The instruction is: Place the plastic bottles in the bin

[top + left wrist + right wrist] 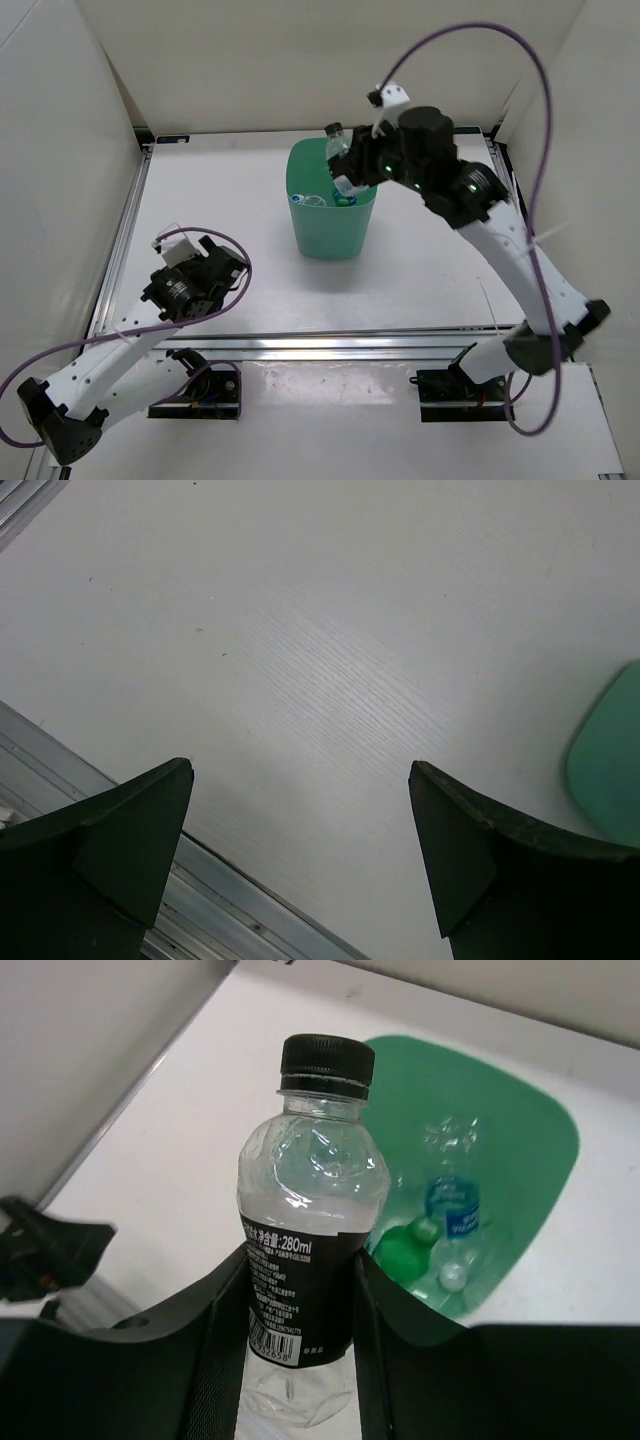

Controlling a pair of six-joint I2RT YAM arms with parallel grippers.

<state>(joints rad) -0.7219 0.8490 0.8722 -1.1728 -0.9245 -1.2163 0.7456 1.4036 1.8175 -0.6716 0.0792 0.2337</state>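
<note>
My right claw (300, 1295) is clamped on the dark-capped bottle (305, 1210), one finger (215, 1350) pressed to each side of its black label. The bottle stands nearly upright in my grip, cap up, and its clear upper half is dented. From above, the right claw (347, 165) hangs over the far right part of the bin's (330, 235) rim, with the bottle (335, 142) raised above the opening and its cap toward the far wall.

The bin (540, 1130) stands in the middle of the table (220, 190), mouth open. Down inside it lie a blue-label bottle (455, 1205), a green bottle (405, 1250) just beside it, a white cap (452, 1276) near both, and a clear bottle (450, 1135) on the far side of them. I cannot tell which body the white cap belongs to.

My left claw (300, 770) has its fingers (130, 830) spread wide apart with nothing between them, only bare table (330, 630) below. A sliver of the bin (610, 760) shows at the right edge of its view. From above, the left claw (228, 265) sits low at the near left of the table, well apart from the bin.
</note>
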